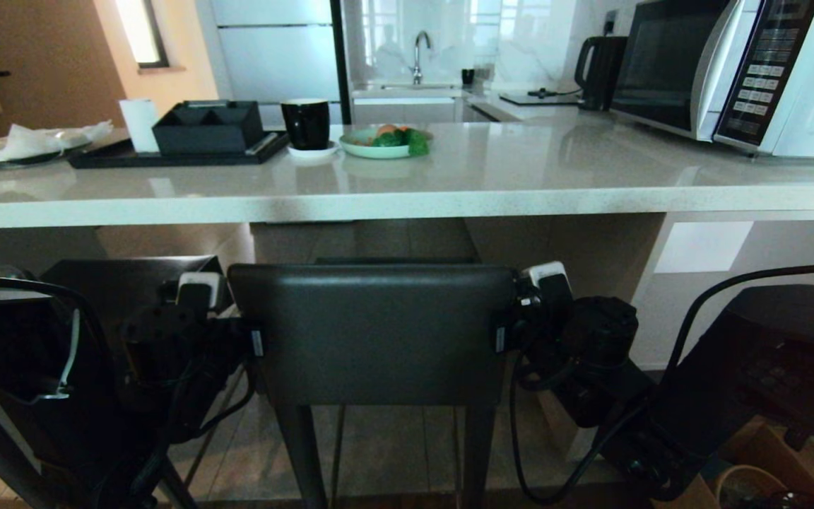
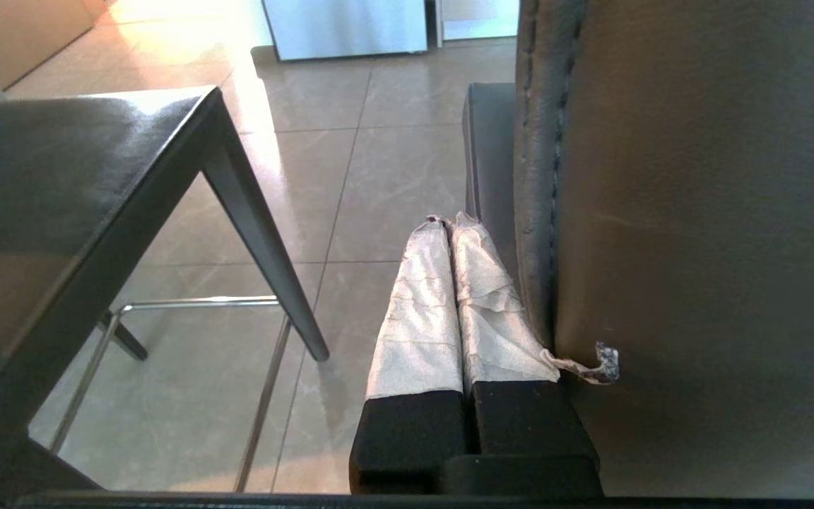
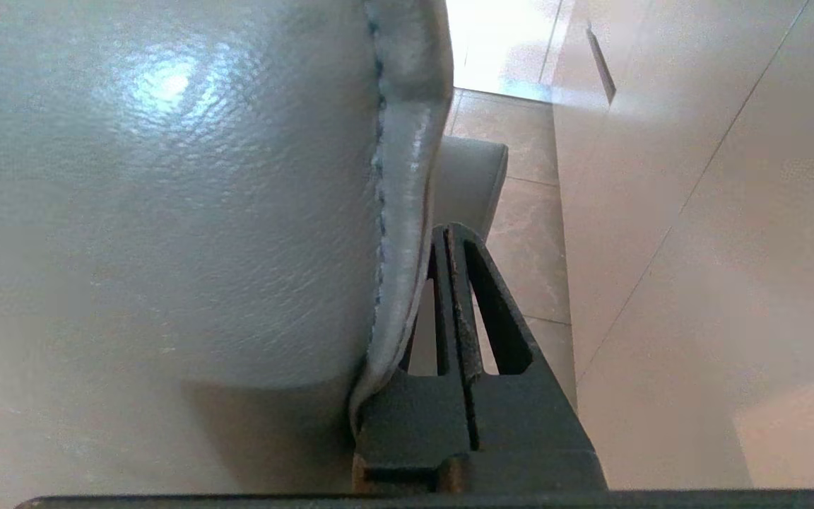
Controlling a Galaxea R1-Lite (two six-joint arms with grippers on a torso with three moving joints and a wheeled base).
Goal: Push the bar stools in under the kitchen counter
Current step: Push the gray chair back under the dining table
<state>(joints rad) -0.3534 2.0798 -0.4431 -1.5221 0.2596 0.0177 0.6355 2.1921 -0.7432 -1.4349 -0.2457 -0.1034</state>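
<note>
Head view: the nearer bar stool (image 1: 372,332), seen from behind, stands in the middle of the frame with its dark grey backrest just below the thick front edge of the kitchen counter (image 1: 407,201) and its slim legs on the tiled floor; its seat reaches forward beneath the slab. A second bar stool (image 1: 131,279) stands just beside it on the robot's left, partly hidden by the left arm. The left gripper (image 1: 237,322) lies against the left edge of the backrest and the right gripper (image 1: 513,318) against the right edge, bracketing the stool. Left wrist view: the tape-wrapped fingers (image 2: 421,311) are pressed together, gripping nothing, with their flank touching the stitched backrest seam; the neighbouring stool's seat and chrome footrest bar (image 2: 195,304) appear alongside. Right wrist view: the black fingers (image 3: 478,332) are likewise pressed together beside the backrest edge. On the counter stand a black tray (image 1: 103,157), a black cup (image 1: 306,122), a plate of vegetables (image 1: 386,141) and a microwave (image 1: 725,67)
</note>
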